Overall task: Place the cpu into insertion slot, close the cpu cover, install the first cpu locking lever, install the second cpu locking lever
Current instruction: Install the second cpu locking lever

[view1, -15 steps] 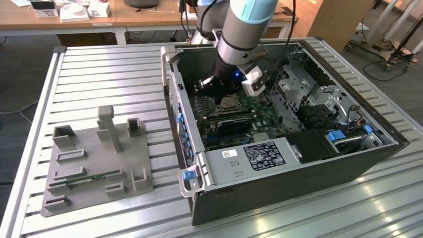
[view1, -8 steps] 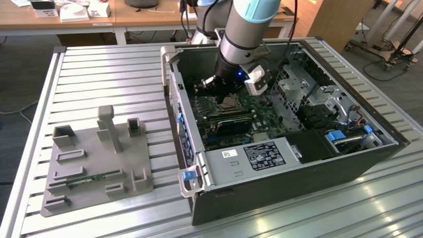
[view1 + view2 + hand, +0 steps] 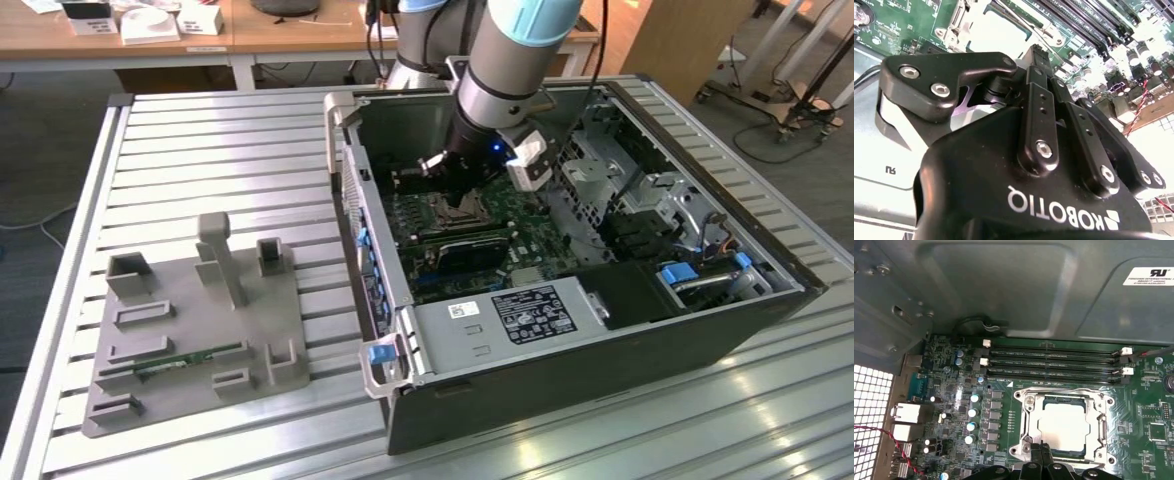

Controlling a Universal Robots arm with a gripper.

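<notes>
Exterior view first: the arm reaches down into the open computer case (image 3: 587,290) on the slatted desk (image 3: 200,150), with the gripper (image 3: 466,203) hanging right over the insertion slot (image 3: 447,212) on the green motherboard (image 3: 514,215). From the first wrist view, the cpu (image 3: 1063,426) already sits inside the socket, its pale metal top framed by the cpu cover (image 3: 1029,412), which looks folded down around it. The gripper's dark fingertips (image 3: 1040,452) are drawn together, clenched with nothing visibly between them, at the frame's 6 o'clock edge, I would guess to press or catch something there. Long black memory slots (image 3: 1054,362) lie at the socket's 12 o'clock. A grey fixture tray (image 3: 187,330) rests well apart on the desk.
</notes>
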